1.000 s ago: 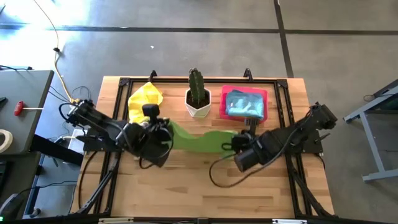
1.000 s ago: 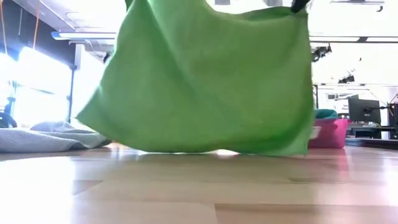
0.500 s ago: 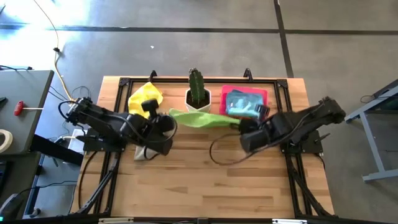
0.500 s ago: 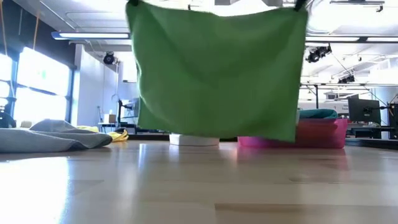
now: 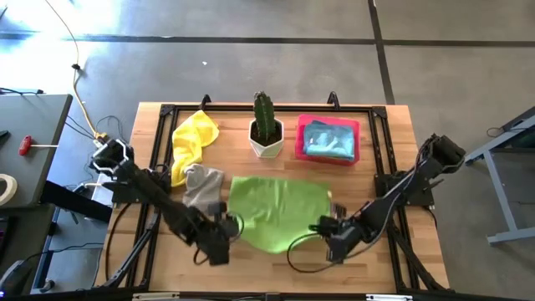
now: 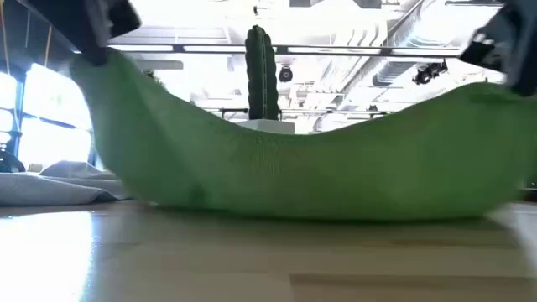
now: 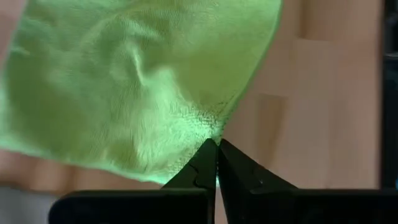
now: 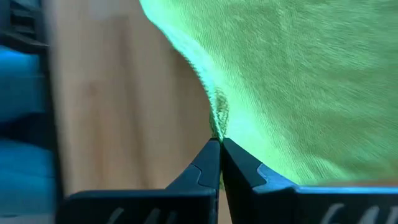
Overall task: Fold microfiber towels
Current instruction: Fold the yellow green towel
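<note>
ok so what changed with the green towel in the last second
Both arms swung the green towel from hanging upright near the cactus down toward the table's near edge, spreading it almost flat. The left gripper and right gripper kept their corners pinched. The yellow towel, grey towel and pink tray stayed put.

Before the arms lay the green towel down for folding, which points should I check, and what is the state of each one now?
1. Left gripper shut on a corner of the lime green towel: ok.
2. Right gripper shut on another corner: ok.
3. Towel spread without bunching: not ok, it sags between the grippers and shows creases.
4. Towel apart from the grey towel: cannot tell, edges look close.
5. Towel apart from the cactus pot and pink tray: ok.
</note>
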